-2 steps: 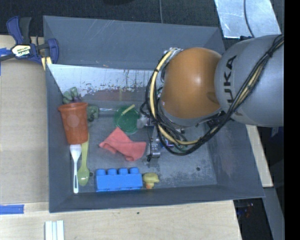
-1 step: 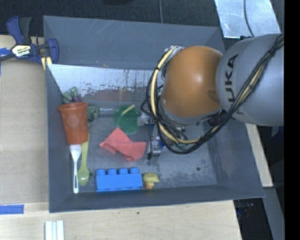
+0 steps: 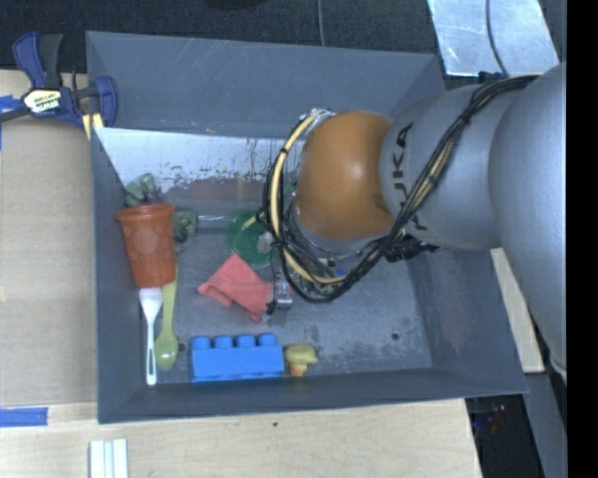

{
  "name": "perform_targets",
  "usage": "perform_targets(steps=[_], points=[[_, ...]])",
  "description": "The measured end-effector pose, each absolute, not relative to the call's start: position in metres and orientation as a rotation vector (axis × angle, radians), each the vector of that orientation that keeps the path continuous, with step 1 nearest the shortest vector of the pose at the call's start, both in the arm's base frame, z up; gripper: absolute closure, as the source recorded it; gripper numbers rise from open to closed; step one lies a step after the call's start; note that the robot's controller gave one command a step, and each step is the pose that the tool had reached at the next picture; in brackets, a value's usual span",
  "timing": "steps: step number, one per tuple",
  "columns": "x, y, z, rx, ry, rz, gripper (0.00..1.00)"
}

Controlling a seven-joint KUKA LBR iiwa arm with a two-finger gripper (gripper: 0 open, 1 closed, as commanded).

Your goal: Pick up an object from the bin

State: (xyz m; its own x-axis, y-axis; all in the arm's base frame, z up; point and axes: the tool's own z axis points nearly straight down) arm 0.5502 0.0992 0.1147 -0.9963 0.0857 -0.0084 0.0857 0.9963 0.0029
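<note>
My gripper (image 3: 279,300) pokes out from under the arm's orange cover in the middle of the bin, right at the edge of a crumpled red cloth (image 3: 233,285). The cloth lies on the bin floor just left of the gripper, and whether they touch I cannot tell. A green round lid-like thing (image 3: 246,236) sits just behind the cloth, partly hidden by the arm's cables. A blue toy brick (image 3: 235,358) lies along the front wall, with a small yellow thing (image 3: 300,358) at its right end.
An orange cup (image 3: 148,243) lies at the left wall, with a yellow-green spoon (image 3: 166,333) and a white utensil (image 3: 149,339) below it. Dark green bits (image 3: 145,187) sit in the back left corner. The arm covers the bin's right half.
</note>
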Motion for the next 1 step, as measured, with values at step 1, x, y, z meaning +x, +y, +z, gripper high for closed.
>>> perform_targets(steps=[1], points=[[0.5418, 0.0966, 0.0865, 0.293, 3.117, 0.004, 0.0]])
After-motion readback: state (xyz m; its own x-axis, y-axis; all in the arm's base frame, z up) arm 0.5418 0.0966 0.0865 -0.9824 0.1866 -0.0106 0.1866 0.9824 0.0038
